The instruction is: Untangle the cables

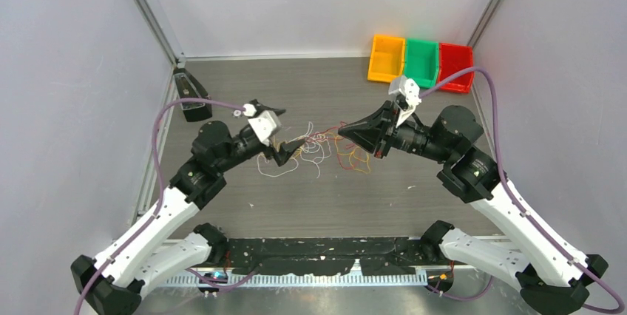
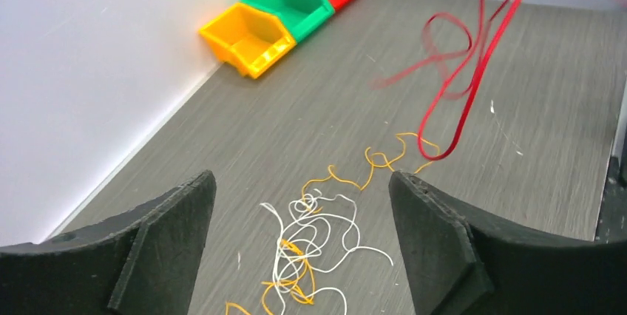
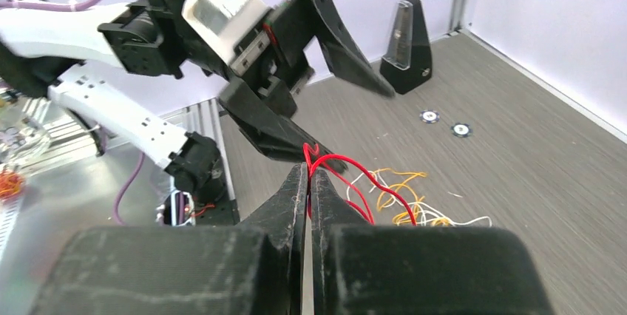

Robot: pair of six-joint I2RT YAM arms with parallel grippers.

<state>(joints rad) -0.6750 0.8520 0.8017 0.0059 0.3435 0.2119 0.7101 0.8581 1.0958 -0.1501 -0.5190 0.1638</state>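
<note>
We see the right gripper (image 3: pixel 309 182) pinched shut on the red cable (image 3: pixel 307 154), holding it up just beside the white-and-orange tangle (image 2: pixel 314 230), apparently to draw it free, while the left gripper (image 2: pixel 302 185) hangs wide open and empty over that tangle.

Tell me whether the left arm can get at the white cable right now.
Probably yes: the left gripper is open, the white cable lies on the table right ahead, nothing between; orange cable tangles with it.
</note>
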